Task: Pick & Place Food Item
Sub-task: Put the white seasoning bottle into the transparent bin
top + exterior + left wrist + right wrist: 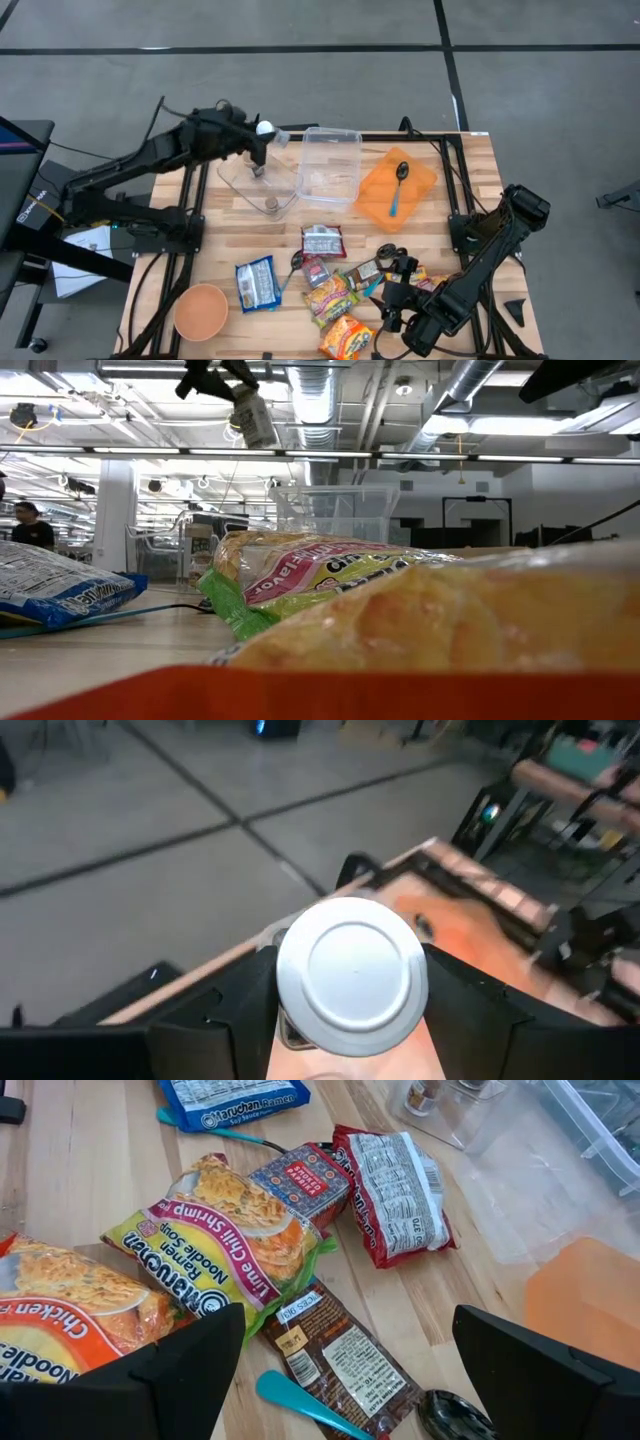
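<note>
The left gripper (262, 140) hangs above the far-left part of the table, over a clear plastic lid (262, 180). Its fingers are clamped on a small jar with a white lid (352, 972), gripped on the body just below the lid. The low view shows this jar (254, 415) held well clear of the table surface and tilted. Judged from its shape, the jar is rigid, light and smooth-sided; a side grip under the lid rim is the secure hold, and a slack grip risks slip.

A second small jar (272, 205) stands on the clear plastic lid. Just beside it stands an open clear plastic box (330, 165), then an orange cutting board (397, 188) bearing a spoon (399, 180).

Near the front edge lie an orange bowl (202, 311), a blue ramen packet (257, 284) and the lime shrimp noodle packet (215, 1240). These packets are soft and crinkly with brittle contents; take them across the flat middle.

The right gripper (393, 305) waits over the packets at front right, its fingers spread wide and holding nothing.
</note>
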